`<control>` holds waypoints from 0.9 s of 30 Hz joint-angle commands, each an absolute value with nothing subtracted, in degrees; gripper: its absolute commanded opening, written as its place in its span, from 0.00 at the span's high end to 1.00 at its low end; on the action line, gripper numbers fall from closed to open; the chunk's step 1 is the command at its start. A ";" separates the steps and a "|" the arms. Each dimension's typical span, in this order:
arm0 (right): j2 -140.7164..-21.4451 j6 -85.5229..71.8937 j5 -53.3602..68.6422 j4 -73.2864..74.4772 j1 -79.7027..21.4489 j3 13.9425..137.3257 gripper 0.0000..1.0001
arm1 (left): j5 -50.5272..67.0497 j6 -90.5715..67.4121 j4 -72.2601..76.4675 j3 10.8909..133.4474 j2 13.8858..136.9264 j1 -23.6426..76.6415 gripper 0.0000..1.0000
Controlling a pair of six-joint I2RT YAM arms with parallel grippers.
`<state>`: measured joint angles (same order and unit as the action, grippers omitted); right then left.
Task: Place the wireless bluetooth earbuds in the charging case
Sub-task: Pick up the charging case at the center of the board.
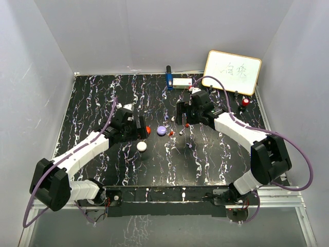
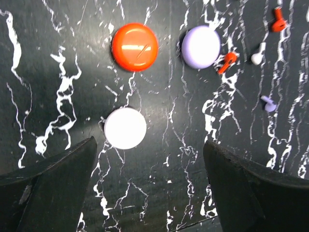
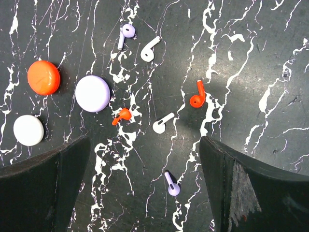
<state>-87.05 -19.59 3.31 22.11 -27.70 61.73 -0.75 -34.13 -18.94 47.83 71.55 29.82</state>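
- Black, white-veined table (image 1: pixel 92 103) fills the scene.
- Six earbuds (image 3: pixel 162 124), red, white and purple, lie scattered on it, right of an orange case (image 3: pixel 43 77), purple case (image 3: pixel 92 93) and white case (image 3: pixel 28 130).
- Left gripper (image 2: pixel 150 145) hangs spread wide and empty, beside the white case.
- Right gripper (image 3: pixel 145 140) hangs spread wide and empty over the earbuds.

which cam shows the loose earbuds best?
Right wrist: all six earbuds show, sharp and separate. Left wrist catches only four, near its right edge; top external shows them as mere specks.

pincer (image 2: pixel 149 141) spread wide | white puck (image 2: pixel 125 128) by its tips (apart) | orange puck (image 2: pixel 134 47), purple puck (image 2: pixel 201 47) beyond
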 commanded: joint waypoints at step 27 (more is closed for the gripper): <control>-86.90 -19.66 4.19 19.07 -28.48 64.17 0.05 | -18.78 -33.52 -24.92 59.18 86.14 38.34 0.09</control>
<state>-87.81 -19.75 4.47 22.09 -28.18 61.73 -16.80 -37.21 -25.06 54.72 83.05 38.76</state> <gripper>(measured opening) 0.945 0.904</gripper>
